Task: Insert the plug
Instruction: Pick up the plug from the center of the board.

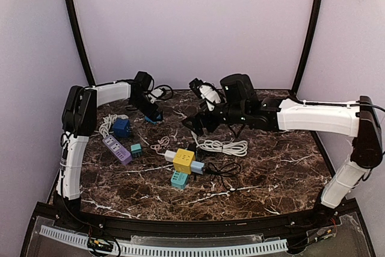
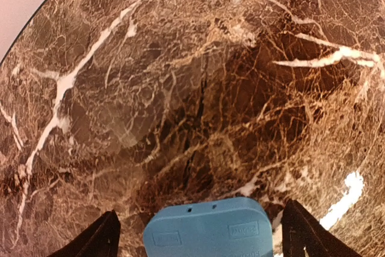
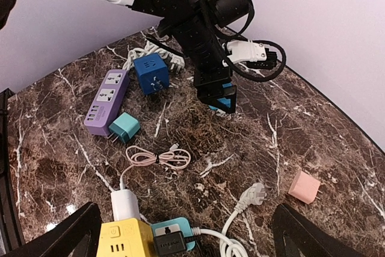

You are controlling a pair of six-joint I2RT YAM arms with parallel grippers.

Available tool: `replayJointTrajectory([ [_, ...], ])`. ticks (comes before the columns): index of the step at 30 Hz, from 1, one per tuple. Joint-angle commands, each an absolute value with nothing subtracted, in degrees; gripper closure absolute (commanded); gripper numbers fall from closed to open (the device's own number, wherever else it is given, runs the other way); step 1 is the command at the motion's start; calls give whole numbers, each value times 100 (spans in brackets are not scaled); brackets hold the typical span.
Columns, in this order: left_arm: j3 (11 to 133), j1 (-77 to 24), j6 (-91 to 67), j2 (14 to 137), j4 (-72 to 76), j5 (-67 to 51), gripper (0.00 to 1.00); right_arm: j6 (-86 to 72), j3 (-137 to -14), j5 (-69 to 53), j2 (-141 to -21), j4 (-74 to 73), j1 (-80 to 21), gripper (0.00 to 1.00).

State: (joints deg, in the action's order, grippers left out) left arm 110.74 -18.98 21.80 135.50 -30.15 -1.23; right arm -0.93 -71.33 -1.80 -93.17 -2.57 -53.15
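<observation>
A light blue adapter (image 2: 207, 230), a smooth plastic block with rounded corners, is seen lying toward the back left of the glossy brown tabletop (image 2: 180, 88), which is veined in white like marble. The left fingers (image 2: 99, 242) are held spread on either side of it, with a gap left on each side, so nothing is gripped. The right fingers (image 3: 66, 236) are likewise spread wide and empty above the middle of the tabletop. Beneath them a white plug (image 3: 255, 194) on a round white cord is laid flat, apart from a yellow cube socket (image 3: 123, 239). Further back, a long purple power strip (image 3: 105, 100), a dark blue cube adapter (image 3: 150, 73) and a small teal adapter (image 3: 124, 127) are grouped closely, with a coiled pink cable (image 3: 159, 159) just beside the teal one.
</observation>
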Motion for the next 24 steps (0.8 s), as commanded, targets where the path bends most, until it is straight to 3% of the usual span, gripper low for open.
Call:
replayJointTrajectory([
  [1, 11357, -1907, 2199, 14009, -3572, 64, 25, -62, -7395, 108, -9391, -212, -5357, 1],
  [5, 11337, -1908, 2195, 13934, -3854, -151, 32, -34, -7348, 227, -9316, -266, -5366, 1],
  [11, 11274, -1916, 2201, 13679, -4093, -243, 15, 95, -7269, 290, -9248, -270, -5368, 1],
  [14, 11255, -1908, 2243, 13627, -4156, -82, 14, 105, -7215, 290, -9242, -264, -5369, 1],
  [24, 11255, -1907, 2163, 13640, -4532, 97, 24, 148, -7040, 397, -9132, -255, -5370, 1],
])
